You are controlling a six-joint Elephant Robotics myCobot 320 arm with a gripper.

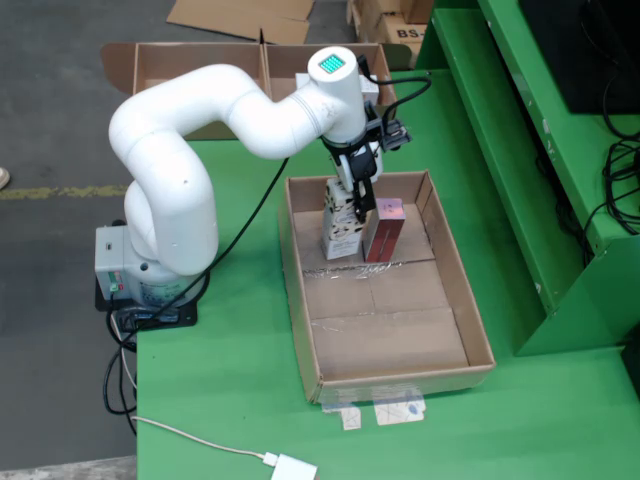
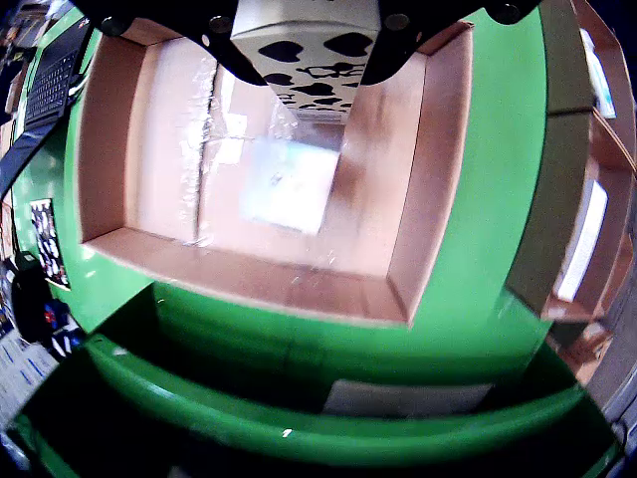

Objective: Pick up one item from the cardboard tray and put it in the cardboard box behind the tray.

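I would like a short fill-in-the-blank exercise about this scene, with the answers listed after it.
1. The gripper is shut on a white box printed with black ____.
2. Beside that patterned box in the cardboard tray stands a ____ box.
3. The tray rests on a ____ table.
4. The robot arm is ____ in colour.

Answers: hearts; red; green; white

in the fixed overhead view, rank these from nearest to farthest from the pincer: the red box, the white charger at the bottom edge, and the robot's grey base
From the pincer:
1. Red box, just right of it in the tray.
2. Grey base, far left.
3. White charger, at the bottom edge.
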